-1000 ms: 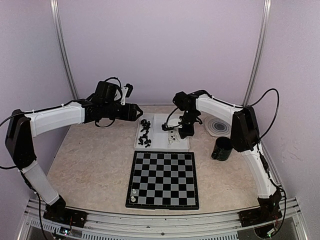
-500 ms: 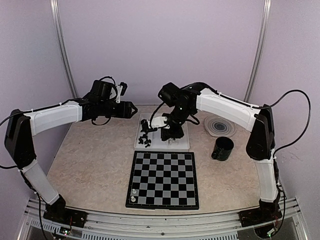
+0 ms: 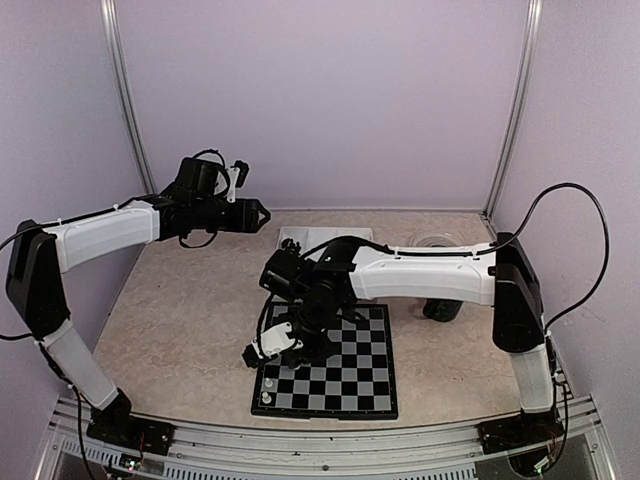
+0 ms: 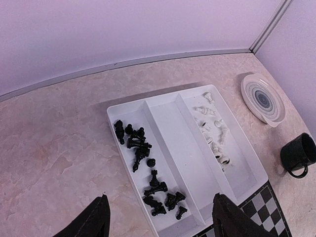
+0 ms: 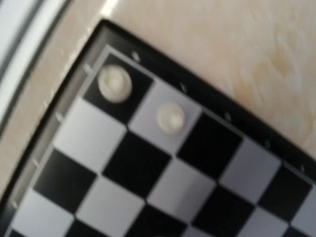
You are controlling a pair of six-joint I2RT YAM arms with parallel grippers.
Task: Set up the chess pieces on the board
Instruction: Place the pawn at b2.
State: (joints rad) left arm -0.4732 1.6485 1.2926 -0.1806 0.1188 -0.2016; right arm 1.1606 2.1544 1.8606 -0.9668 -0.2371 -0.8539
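The board (image 3: 345, 385) lies at the near middle of the table. Two white chess pieces (image 3: 267, 382) stand on its near-left corner squares; the right wrist view shows them from above (image 5: 114, 81) (image 5: 171, 117). My right gripper (image 3: 297, 352) hangs low over the board's left side, shut; its fingers stay out of its own view, so I cannot see whether it holds a piece. The other chess pieces lie in the white tray (image 4: 170, 133): black ones (image 4: 148, 163) in the left compartment, white ones (image 4: 215, 131) in the right. My left gripper (image 4: 160, 228) hovers open beside the tray's far-left corner, empty.
A striped round plate (image 4: 263, 98) and a black mug (image 4: 298, 154) sit right of the tray. The tray's middle compartment holds nothing. My right arm stretches across the table from the right, hiding most of the tray (image 3: 300, 237) in the top view. Walls close in behind and at both sides.
My right arm swung from the tray's white pieces down to the board's near-left side. My left gripper drew back a little to the left, staying open.
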